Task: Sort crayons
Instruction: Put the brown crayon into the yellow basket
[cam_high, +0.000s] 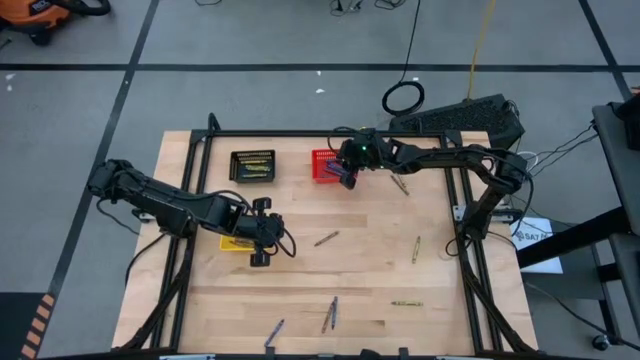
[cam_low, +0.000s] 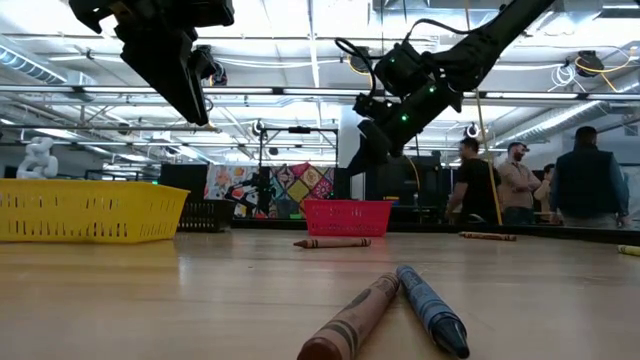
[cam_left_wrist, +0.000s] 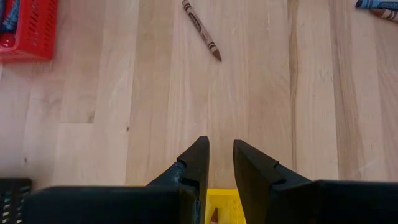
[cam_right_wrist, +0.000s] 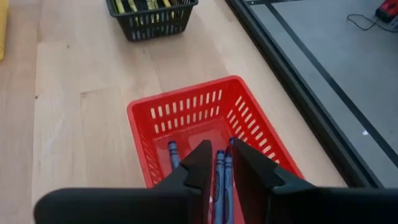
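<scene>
Bright, even overhead light with soft shadows; the low view's nearest crayons (cam_low: 390, 315) look blurred.

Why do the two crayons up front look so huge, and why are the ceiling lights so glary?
Low view: the camera sits at table height, so the brown crayon and blue crayon loom large; ceiling lights blow out white. High view: even light, soft shadows.

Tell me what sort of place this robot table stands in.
Probably a large open workshop or lab hall: bare ceiling trusses with strip lights, people standing in the background, a grey floor marked with black tape lines, and cables trailing beside the wooden table.
</scene>
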